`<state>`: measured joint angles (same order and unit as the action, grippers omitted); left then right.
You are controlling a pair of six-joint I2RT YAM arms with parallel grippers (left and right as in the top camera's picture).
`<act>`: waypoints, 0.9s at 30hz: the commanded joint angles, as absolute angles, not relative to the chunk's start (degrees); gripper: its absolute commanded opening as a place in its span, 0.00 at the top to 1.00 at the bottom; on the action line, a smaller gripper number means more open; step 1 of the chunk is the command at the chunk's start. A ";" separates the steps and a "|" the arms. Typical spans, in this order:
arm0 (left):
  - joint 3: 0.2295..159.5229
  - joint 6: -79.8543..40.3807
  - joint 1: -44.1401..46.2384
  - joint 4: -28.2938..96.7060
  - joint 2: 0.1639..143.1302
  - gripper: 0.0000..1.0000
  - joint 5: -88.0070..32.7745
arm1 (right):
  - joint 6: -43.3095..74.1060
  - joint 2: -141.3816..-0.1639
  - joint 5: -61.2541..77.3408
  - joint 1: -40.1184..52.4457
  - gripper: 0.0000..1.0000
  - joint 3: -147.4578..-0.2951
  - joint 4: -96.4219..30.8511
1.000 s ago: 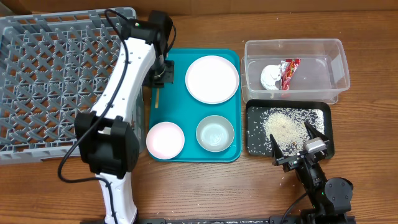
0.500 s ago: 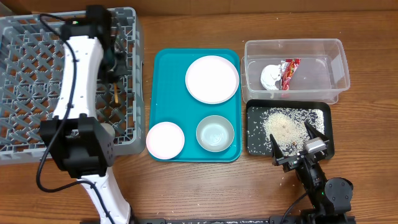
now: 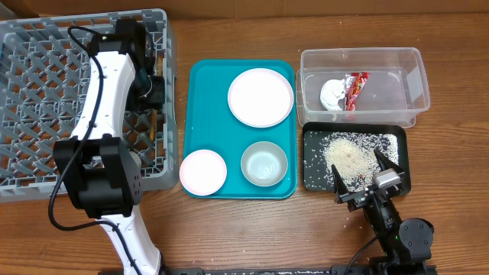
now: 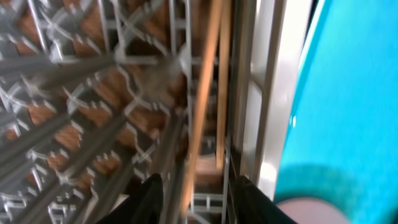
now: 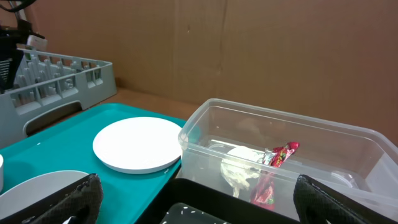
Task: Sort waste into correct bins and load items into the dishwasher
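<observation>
Left hand (image 4: 199,196) over the right edge of the grey dish rack (image 3: 46,84), fingers spread, both chopsticks (image 4: 205,93) lying loose in the rack between them. Right hand (image 3: 365,186) spread wide, empty, at the near edge of the black tray (image 3: 313,179) holding the rice (image 3: 351,153). Wrapper (image 3: 355,88) and napkin (image 3: 333,94) sit in the clear tub (image 3: 412,84). Plate (image 3: 260,97), pink bowl (image 3: 202,171) and grey-green bowl (image 3: 264,164) are on the teal tray (image 3: 200,114) on the worktop.

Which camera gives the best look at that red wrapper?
The right wrist view: the red wrapper looms close, seen through the wall of the clear tub, beside the napkin. Overhead shows it small, from above. The left wrist view misses it.
</observation>
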<state>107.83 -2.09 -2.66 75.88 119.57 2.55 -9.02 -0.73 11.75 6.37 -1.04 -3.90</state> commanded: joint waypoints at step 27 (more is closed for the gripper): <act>114.28 -22.35 19.75 82.54 115.04 0.17 0.91 | -8.84 -0.19 11.62 6.48 0.00 -0.45 -3.53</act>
